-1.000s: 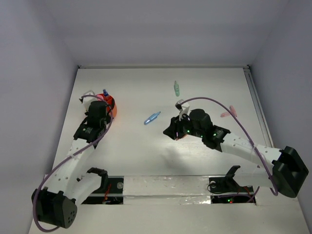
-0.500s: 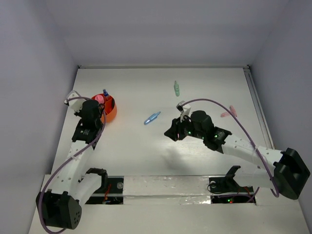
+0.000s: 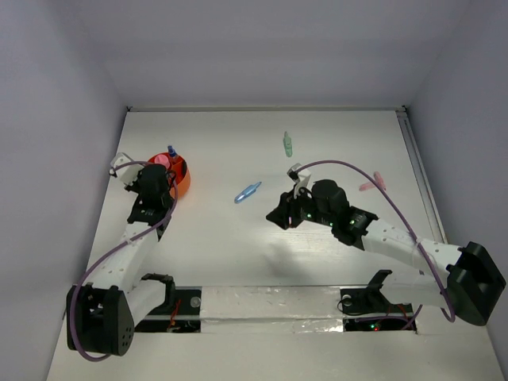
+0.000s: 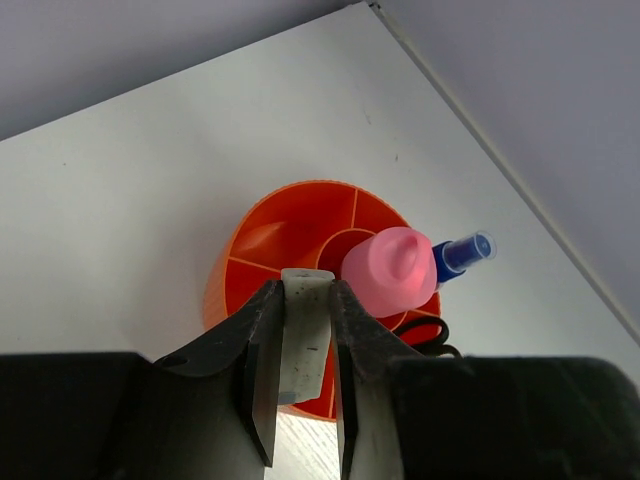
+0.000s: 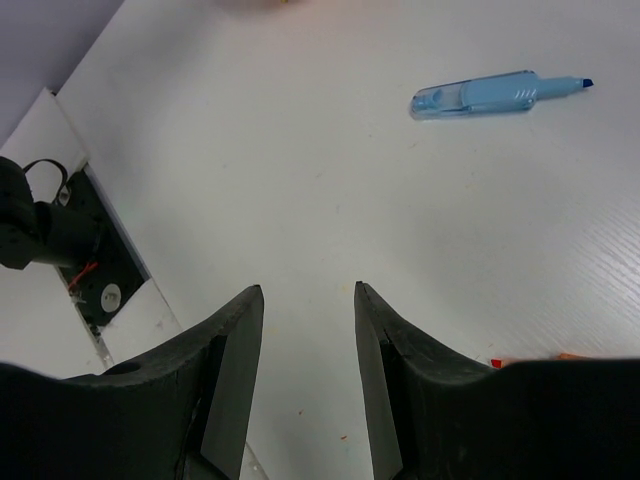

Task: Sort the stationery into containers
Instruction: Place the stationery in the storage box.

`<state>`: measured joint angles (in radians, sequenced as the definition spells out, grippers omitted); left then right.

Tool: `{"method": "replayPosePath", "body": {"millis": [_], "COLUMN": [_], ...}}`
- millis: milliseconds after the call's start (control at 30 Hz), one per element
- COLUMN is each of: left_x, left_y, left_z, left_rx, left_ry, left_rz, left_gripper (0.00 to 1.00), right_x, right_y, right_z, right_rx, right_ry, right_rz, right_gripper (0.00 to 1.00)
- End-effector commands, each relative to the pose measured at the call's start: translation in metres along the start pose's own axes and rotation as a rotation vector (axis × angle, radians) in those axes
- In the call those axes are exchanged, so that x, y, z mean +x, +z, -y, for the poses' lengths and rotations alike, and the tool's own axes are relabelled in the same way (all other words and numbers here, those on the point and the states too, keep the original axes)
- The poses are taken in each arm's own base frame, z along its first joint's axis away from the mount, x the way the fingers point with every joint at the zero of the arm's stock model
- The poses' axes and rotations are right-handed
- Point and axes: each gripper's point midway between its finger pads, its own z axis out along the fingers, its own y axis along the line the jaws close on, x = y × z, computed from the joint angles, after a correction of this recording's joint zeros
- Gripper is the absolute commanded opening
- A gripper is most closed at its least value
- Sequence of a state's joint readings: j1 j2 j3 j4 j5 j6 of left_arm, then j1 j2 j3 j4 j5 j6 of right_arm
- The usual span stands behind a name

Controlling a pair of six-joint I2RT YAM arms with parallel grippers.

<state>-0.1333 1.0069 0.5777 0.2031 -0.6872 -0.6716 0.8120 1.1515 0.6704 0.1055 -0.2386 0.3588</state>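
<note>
While left fingers (image 4: 262, 380) pinch flat beige piece (image 4: 305, 335) near orange cup (image 4: 260, 240), right fingers (image 5: 225, 380) open.

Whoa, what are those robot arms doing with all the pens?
They're tidying pens into the orange cup. The left end effector holds a small beige piece just over the cup, which already has a pink tube, a blue marker and scissors inside. The right end effector hangs open over the table near a light blue marker. A green marker lies farther back.

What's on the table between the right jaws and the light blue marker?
Nothing, only bare table. The right wrist view shows the light blue marker lying beyond the right jaws, with no item between.
</note>
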Motion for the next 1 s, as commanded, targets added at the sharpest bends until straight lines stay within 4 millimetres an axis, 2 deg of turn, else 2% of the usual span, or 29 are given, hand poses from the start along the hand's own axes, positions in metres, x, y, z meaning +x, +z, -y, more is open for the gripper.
{"method": "replayPosePath", "body": {"millis": [0, 400, 467, 600, 833, 933, 967], "left_x": [-0.012, 0.018, 0.023, 0.024, 0.025, 0.024, 0.024], "left_y": [0.008, 0.02, 0.021, 0.022, 0.022, 0.021, 0.02], "left_z": [0.006, -0.008, -0.011, -0.01, -0.01, -0.007, -0.007], "left_rx": [0.002, -0.022, -0.032, -0.032, -0.028, -0.017, -0.016], "left_ry": [-0.065, -0.077, -0.073, -0.074, -0.081, -0.095, -0.095], "left_rz": [0.074, 0.061, 0.054, 0.051, 0.048, 0.042, 0.036], "left_gripper": [0.0, 0.01, 0.09, 0.17, 0.22, 0.3, 0.35], "right_x": [-0.013, -0.013, -0.013, -0.013, -0.011, -0.011, -0.01], "right_y": [-0.001, -0.001, -0.001, 0.0, 0.001, 0.002, 0.002], "right_z": [-0.01, -0.01, -0.01, -0.01, -0.011, -0.012, -0.011], "right_rx": [-0.047, -0.047, -0.045, -0.05, -0.056, -0.06, -0.059], "right_ry": [-0.018, -0.022, -0.021, -0.022, -0.019, -0.018, -0.018], "right_rz": [0.057, 0.062, 0.061, 0.061, 0.053, 0.053, 0.051], "right_gripper": [0.48, 0.48, 0.48, 0.48, 0.48, 0.48, 0.48]}}
